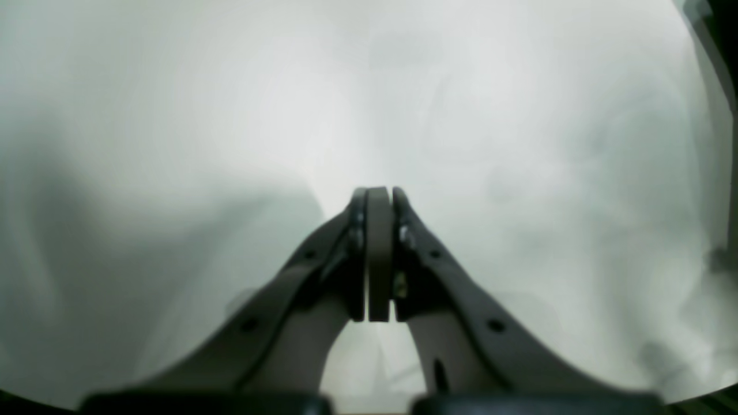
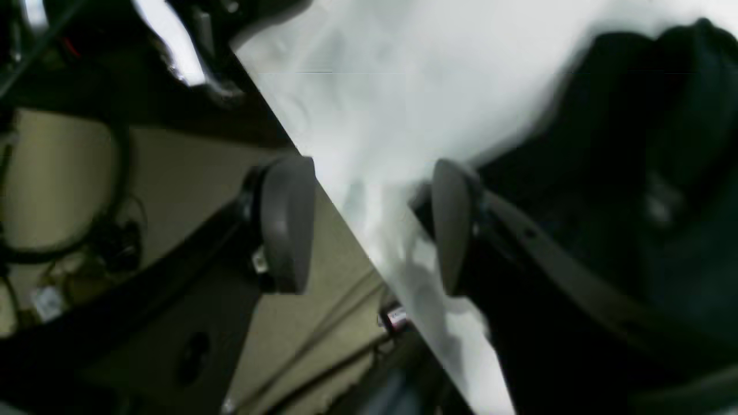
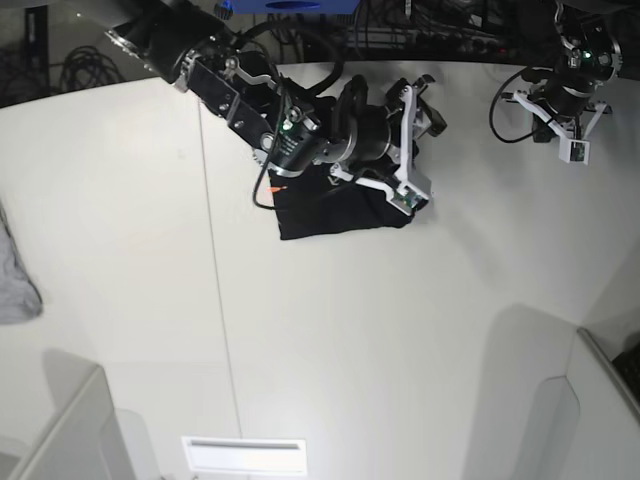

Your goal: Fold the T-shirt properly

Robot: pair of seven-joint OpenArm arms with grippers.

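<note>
Both grippers sit toward the far edge of the white bench (image 3: 330, 340). On the right arm, the gripper (image 2: 369, 227) has its two dark oval pads spread wide apart with nothing between them; in the right wrist view the far bench edge runs diagonally through the gap. It hovers over the far-right part of the plain black soft fabric T-shirt (image 3: 335, 212), which lies bunched into a compact dark mound near the middle of the far edge, with a small orange tag (image 3: 273, 192) showing at its left side. Well apart, near the far right corner, the left gripper (image 1: 379, 199) has its pads pressed flat together, holding nothing, above bare white surface. A light grey cloth (image 3: 15, 275) lies at the left edge.
</note>
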